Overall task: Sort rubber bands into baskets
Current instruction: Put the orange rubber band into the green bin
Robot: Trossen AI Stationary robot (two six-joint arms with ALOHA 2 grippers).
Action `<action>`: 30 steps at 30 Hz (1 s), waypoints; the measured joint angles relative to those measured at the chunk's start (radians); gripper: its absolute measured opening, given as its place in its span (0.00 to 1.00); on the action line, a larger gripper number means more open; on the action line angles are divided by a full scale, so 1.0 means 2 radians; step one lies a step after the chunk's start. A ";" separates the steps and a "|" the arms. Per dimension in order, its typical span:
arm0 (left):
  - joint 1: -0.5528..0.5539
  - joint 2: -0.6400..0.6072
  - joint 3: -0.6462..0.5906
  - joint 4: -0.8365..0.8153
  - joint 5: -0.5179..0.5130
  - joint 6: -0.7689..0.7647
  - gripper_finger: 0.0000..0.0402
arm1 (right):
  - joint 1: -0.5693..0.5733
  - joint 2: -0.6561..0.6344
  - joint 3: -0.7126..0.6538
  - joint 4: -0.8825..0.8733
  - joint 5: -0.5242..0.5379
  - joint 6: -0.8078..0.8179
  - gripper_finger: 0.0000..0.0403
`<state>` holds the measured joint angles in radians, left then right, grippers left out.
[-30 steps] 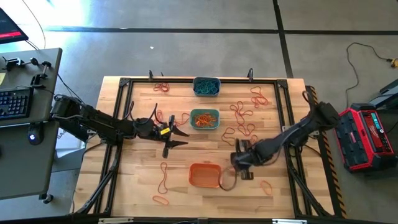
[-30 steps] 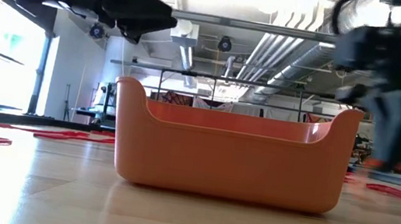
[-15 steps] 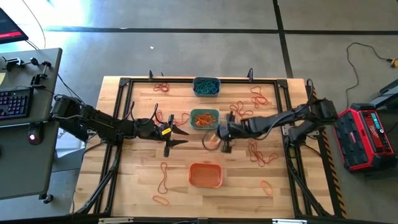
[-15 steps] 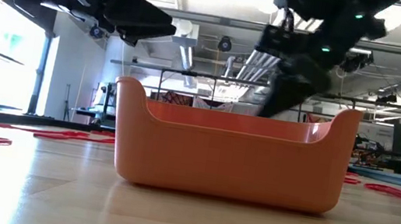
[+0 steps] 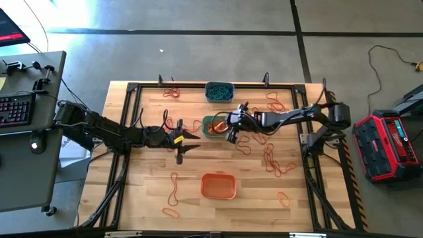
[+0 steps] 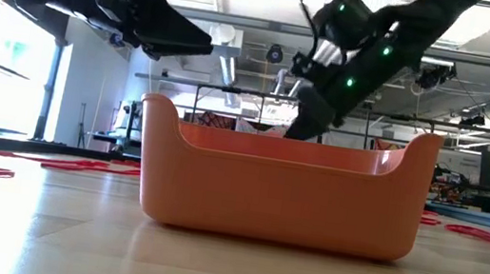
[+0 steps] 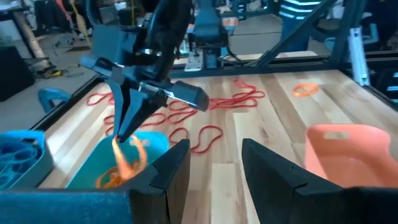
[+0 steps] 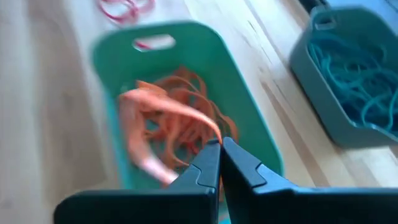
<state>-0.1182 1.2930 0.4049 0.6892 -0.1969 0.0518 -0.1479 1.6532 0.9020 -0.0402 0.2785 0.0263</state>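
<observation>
The right gripper point(image 8: 219, 144) is pinched tight on an orange rubber band point(image 8: 163, 107), hanging over the teal-green basket point(image 5: 213, 125) in the middle of the high view. The left gripper point(image 5: 188, 143), fingers apart and holding nothing, waits left of it.

The right tool point(image 7: 124, 138) dangles an orange rubber band point(image 7: 127, 157) over the teal-green basket point(image 7: 102, 163).

Grey concrete floor point(image 5: 198, 53), side desk point(image 5: 26, 132) with keyboard point(image 5: 16, 109), ceiling pipes point(image 6: 333, 58).
</observation>
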 joint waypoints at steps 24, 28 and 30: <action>-0.001 0.000 0.016 -0.043 -0.039 -0.021 0.26 | -0.003 -0.007 0.000 0.005 -0.021 -0.013 0.31; -0.011 0.000 0.044 -0.125 -0.039 -0.022 0.17 | 0.022 -0.030 0.000 -0.001 -0.019 -0.016 0.22; -0.021 0.000 0.062 -0.181 -0.039 -0.026 0.12 | 0.038 -0.032 0.000 0.002 0.002 -0.016 0.14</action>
<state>-0.1611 1.2930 0.5294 0.3271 -0.2741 0.0007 -0.0727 1.5898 0.9020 -0.0366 0.2823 -0.0051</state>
